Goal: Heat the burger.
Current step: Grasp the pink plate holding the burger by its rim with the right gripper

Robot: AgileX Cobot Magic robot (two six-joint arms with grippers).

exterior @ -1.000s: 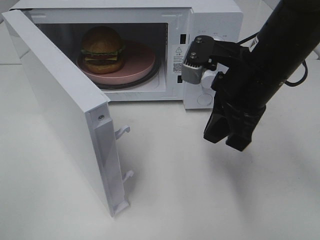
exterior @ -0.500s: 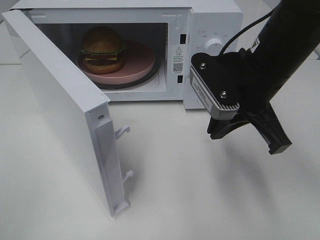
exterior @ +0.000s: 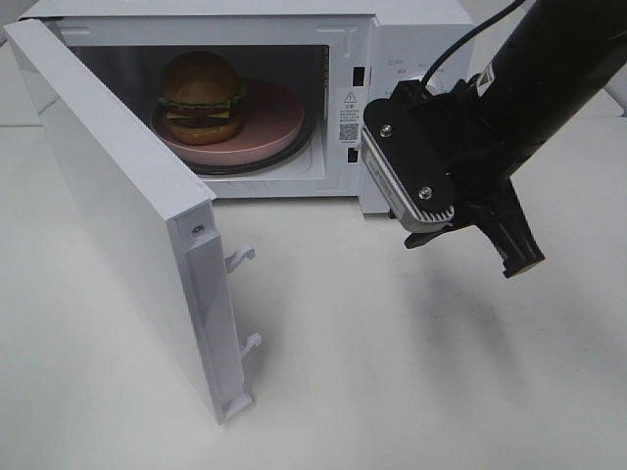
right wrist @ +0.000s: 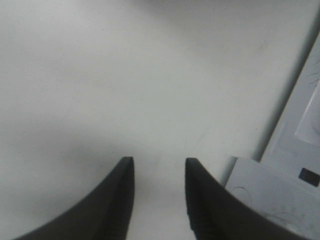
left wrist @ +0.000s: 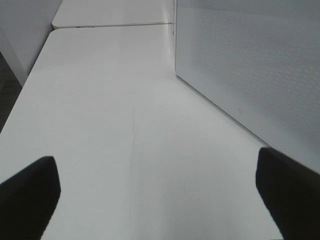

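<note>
The burger (exterior: 201, 96) sits on a pink plate (exterior: 274, 122) inside the open microwave (exterior: 421, 29), toward the left of the cavity. The microwave's door (exterior: 118, 215) is swung wide to the left. My right gripper (exterior: 470, 247) hangs just in front of the control panel, turned on its side. In the right wrist view the right gripper (right wrist: 159, 162) is open, with only bare table between its fingers. My left gripper (left wrist: 156, 165) is open wide and empty, low over the table beside a dotted white panel (left wrist: 250, 65) of the microwave. The left arm is out of the exterior view.
The right arm and its wrist camera block (exterior: 407, 176) cover the microwave's knobs. A black cable (exterior: 456, 49) runs up from the arm. The door's latch hooks (exterior: 240, 259) stick out at its free edge. White table (exterior: 392, 372) spreads in front.
My right gripper has rolled onto its side, lifted a little toward the control panel, and its jaws have stayed open. The burger, door and left gripper have stayed put.
</note>
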